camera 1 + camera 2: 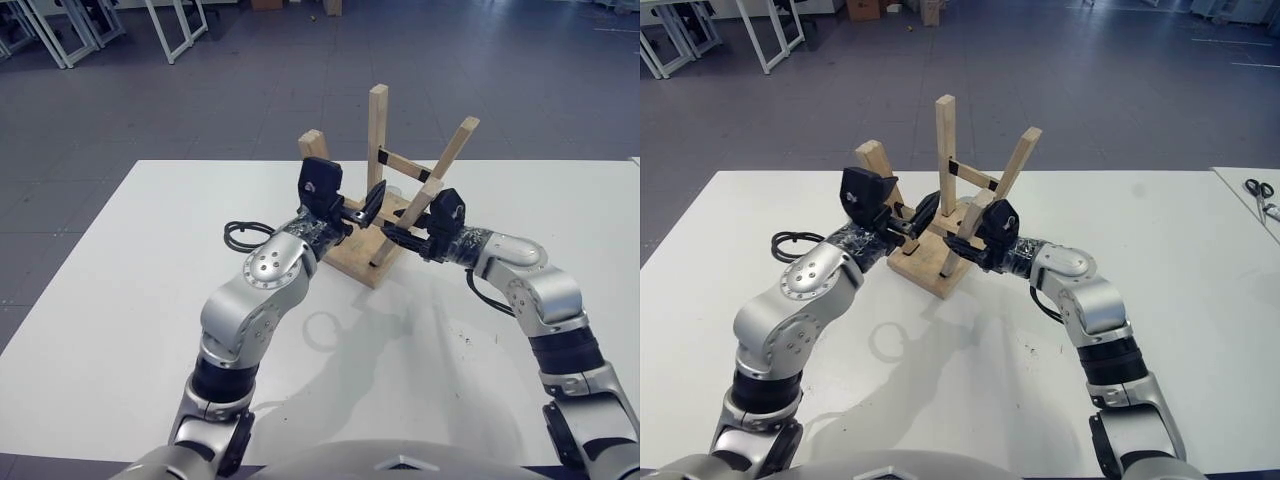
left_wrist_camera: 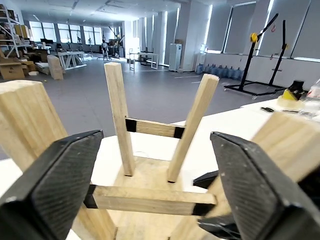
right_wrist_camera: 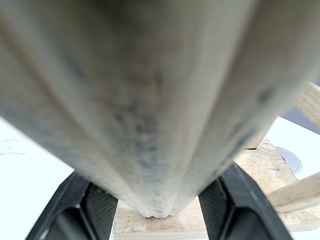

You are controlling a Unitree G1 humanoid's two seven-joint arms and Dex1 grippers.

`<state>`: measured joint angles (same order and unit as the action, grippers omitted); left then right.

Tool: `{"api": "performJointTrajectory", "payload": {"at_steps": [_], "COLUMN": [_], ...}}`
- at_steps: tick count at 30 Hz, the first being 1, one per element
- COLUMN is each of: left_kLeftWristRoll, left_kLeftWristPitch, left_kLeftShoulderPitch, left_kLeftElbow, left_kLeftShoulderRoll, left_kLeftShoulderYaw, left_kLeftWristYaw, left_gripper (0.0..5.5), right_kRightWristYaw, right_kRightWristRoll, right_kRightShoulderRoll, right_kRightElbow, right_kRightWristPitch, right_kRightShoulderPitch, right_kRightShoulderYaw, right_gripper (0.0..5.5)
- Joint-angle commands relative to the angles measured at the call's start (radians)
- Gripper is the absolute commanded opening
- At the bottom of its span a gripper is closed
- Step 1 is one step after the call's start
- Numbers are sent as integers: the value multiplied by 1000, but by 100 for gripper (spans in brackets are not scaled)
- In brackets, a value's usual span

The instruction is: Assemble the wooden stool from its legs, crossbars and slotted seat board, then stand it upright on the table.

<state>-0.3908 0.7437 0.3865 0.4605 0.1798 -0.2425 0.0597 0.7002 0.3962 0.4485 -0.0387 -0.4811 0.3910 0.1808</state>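
The wooden stool stands upside down on the white table, its seat board (image 1: 352,262) flat on the top and its legs pointing up. A far crossbar (image 1: 405,166) joins the two far legs (image 1: 377,125). My left gripper (image 1: 366,212) is open, and its fingers (image 2: 56,186) are above the near crossbar (image 2: 150,199), not around it. My right gripper (image 1: 402,236) is shut low on the near right leg (image 1: 452,152). That leg (image 3: 150,100) is squeezed between the two black pads (image 3: 85,206).
A coiled black cable (image 1: 238,236) hangs from my left arm, above the table (image 1: 130,300). Scissors (image 1: 1260,190) rest on a neighbouring table at the right. Bare tabletop lies in front of the stool, between my arms.
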Motion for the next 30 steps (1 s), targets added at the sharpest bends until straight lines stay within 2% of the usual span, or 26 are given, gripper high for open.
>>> {"api": "performJointTrajectory", "payload": {"at_steps": [1,4,6,10,15,20,24,27,30], "left_kLeftWristRoll": [101,168,230,309,388,394,333,355,388], "left_kLeftWristPitch": [-65,-116,-127,-58,-57,-48,-76,-132,-168], "left_kLeftShoulderPitch": [106,215,240,141,57,55,134,237,272], "left_kLeftElbow": [-158,-233,-281,-264,-260,-212,-153,-182,-230], "left_kLeftShoulderRoll": [13,33,71,137,155,110,13,42,82], "left_kLeftShoulderYaw": [-27,-24,-83,-263,-337,-260,-59,24,36], "left_kLeftWristYaw": [-67,-119,-179,-305,-341,-332,-270,-269,-291], "left_gripper": [352,352,352,352,352,352,352,352,352], "right_kRightWristYaw": [18,25,26,28,35,41,38,42,47], "right_kRightWristRoll": [-42,-44,-44,-44,-63,-93,-89,-87,-85], "right_kRightShoulderRoll": [15,16,16,17,25,29,29,29,32], "right_kRightElbow": [72,75,73,63,64,103,92,93,89], "right_kRightWristPitch": [-111,-111,-113,-123,-130,-108,-110,-106,-106], "right_kRightShoulderPitch": [-113,-103,-102,-97,-71,-73,-90,-92,-95], "right_kRightShoulderYaw": [75,79,82,89,112,147,147,147,148], "right_gripper": [202,202,202,202,202,202,202,202,202]}}
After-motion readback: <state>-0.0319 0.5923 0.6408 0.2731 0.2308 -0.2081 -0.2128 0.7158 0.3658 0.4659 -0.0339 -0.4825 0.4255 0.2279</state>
